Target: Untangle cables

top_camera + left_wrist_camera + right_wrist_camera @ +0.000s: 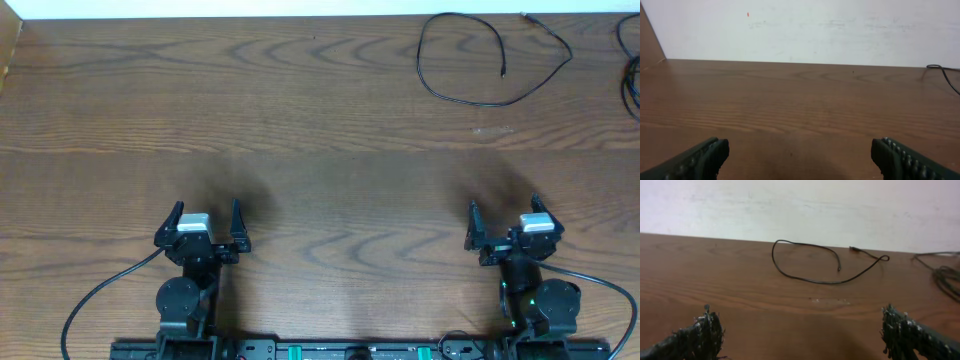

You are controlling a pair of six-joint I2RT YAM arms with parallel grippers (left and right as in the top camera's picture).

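From overhead, the left gripper (207, 208) and the right gripper (505, 205) are both sitting at the near side of the wooden table (300, 120). Each is standing with its jaws spread wide and nothing between them. A thin black cable (419, 60) is lying in one loose open loop close to the table's far edge, well ahead of the right gripper and well apart from it. A second dark cable bundle (632, 80) is showing at the right border, also near that far edge, and is mostly cut off.

In the left wrist view, the left gripper (800, 150) is hanging released over bare wood. Only a short stretch of black cord (942, 70) is peeking in by the far edge at the right.

In the right wrist view, the right gripper (802, 327) is gaping, holding nothing. The looped black cable (830, 283) is resting ahead of it near the far edge, one plug end lying inside the loop. The tangled bundle (945, 275) is lying further right.
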